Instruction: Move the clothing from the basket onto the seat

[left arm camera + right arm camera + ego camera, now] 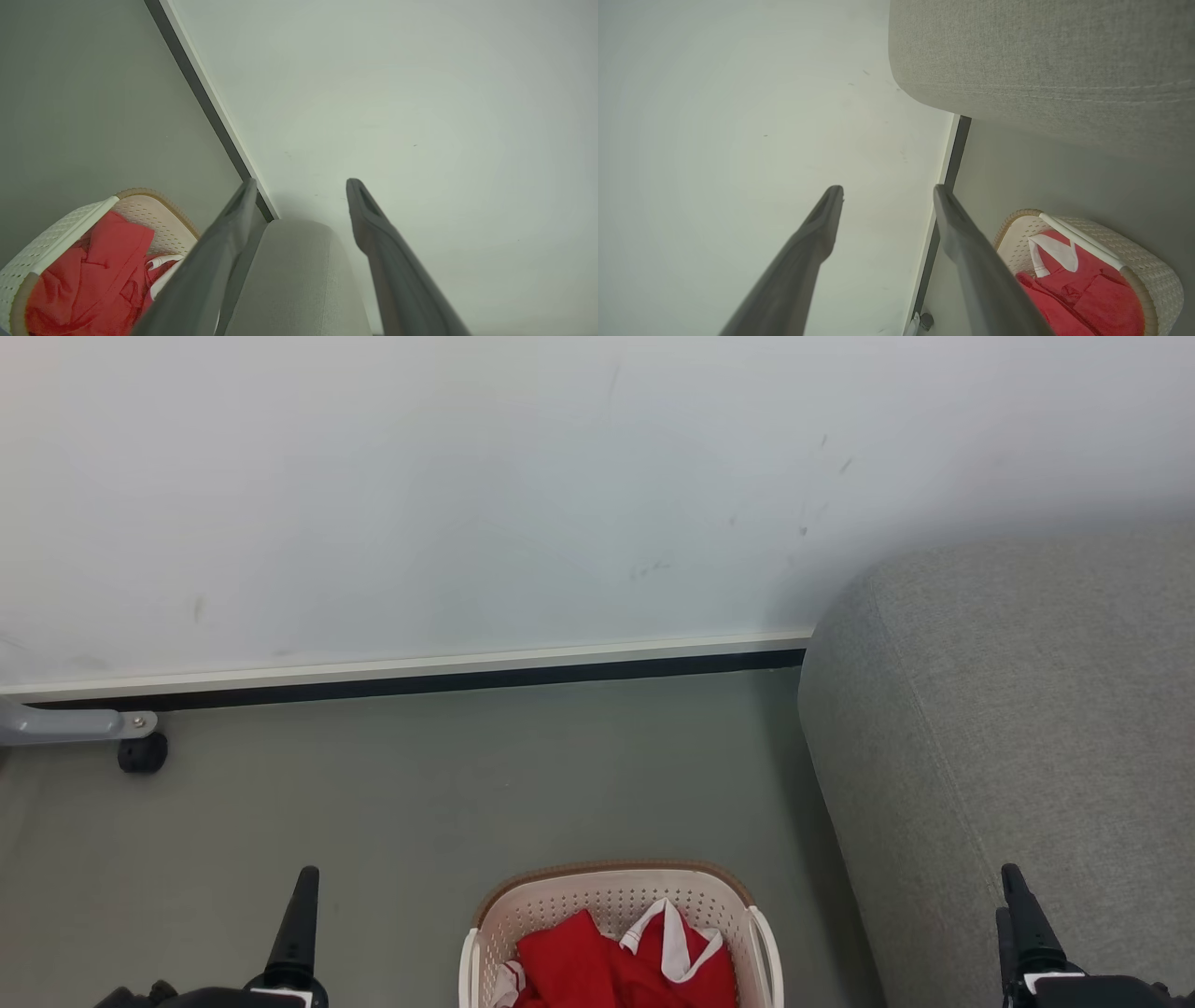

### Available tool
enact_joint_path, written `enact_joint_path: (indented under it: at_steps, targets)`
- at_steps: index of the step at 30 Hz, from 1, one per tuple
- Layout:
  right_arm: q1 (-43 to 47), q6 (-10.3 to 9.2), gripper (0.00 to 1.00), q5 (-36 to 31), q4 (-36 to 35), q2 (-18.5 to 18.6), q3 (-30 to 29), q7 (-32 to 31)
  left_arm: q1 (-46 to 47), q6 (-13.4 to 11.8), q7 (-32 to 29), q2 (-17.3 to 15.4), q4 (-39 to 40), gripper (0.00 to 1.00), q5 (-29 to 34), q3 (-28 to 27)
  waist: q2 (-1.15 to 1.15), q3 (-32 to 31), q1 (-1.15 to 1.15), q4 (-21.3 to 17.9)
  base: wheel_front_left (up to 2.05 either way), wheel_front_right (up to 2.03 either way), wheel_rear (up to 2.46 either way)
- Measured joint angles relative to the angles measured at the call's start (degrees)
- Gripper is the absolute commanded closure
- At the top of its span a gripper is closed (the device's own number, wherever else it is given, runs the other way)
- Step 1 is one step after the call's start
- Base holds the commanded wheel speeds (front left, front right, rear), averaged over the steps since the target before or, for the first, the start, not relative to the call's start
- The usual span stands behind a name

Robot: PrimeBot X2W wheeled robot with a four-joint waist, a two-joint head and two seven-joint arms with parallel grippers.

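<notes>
Head view: the basket (611, 894) is sitting on the floor (420, 784) at the near centre, with the red clothing (579, 966) lying bunched inside it. The grey seat (1008, 728) is standing to its right by the wall (467, 476), a strip of floor showing between them.

Left wrist view: the left jaws are standing wide apart, gripping nothing.

Right wrist view: the right jaws are likewise gaping, empty.

Red clothing (607, 971) crumpled in basket (616, 882), beside grey seat (1008, 728).
</notes>
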State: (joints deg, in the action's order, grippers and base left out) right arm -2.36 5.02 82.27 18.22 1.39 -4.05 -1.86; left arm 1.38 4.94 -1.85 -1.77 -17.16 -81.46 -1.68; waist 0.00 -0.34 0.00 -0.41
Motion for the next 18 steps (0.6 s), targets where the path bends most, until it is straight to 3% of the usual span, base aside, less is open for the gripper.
enact_joint_path:
  at_steps: [18]
  targets:
    - [-0.40, -2.57, 0.00, -18.47, -2.83, 2.79, 6.64, 3.46, 0.02, -3.21, 3.49, -1.77, 2.74, 0.00, 18.83, 4.27, 0.00, -0.53, 0.00, -0.49, 0.00, 0.00, 0.00]
